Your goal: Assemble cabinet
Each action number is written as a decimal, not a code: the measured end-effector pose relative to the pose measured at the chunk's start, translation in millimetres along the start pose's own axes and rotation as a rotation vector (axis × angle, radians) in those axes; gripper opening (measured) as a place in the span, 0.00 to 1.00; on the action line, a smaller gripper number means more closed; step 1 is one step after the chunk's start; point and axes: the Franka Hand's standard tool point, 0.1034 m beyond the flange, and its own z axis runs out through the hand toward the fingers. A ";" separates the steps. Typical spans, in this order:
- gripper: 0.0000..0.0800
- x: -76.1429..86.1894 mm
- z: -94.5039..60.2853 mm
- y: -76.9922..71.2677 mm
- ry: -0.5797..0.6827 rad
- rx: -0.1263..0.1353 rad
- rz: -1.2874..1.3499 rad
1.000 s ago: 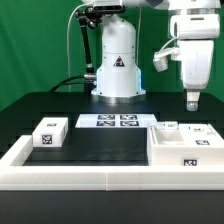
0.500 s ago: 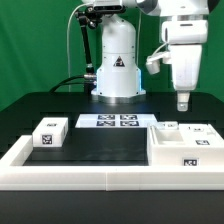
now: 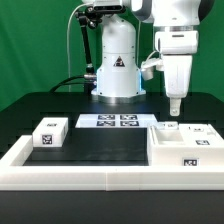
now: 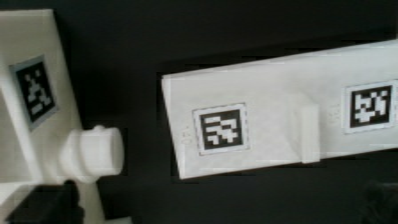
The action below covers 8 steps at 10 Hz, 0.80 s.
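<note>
No legible text, brand or numbers.
Only signs: black triangle symbol on robot base (image 3: 118,63); square black-and-white marker tags on marker board (image 3: 118,121), cabinet (image 3: 170,155), small white block (image 3: 50,133).

Marker board (image 3: 113,121) on black table (image 3: 110,146), lone tagged block (image 3: 50,132) near white rail (image 3: 90,175).

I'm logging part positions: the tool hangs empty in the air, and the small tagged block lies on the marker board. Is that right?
Not quite. The small tagged block lies on the black table at the exterior view's left, apart from the marker board, as the exterior view shows. The tool does hang empty in the air.
</note>
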 end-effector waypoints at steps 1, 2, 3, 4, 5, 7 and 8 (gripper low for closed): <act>1.00 -0.1 0.4 -0.3 0.000 0.001 0.000; 1.00 0.3 2.0 -2.4 0.001 0.002 -0.001; 1.00 0.0 6.3 -9.7 0.001 0.009 -0.005; 1.00 -1.0 11.0 -17.2 0.003 0.013 -0.007; 1.00 -1.6 15.7 -23.6 0.006 0.016 -0.004; 1.00 -2.6 26.3 -33.9 0.011 0.030 -0.004; 1.00 -2.1 31.1 -36.1 0.014 0.035 -0.004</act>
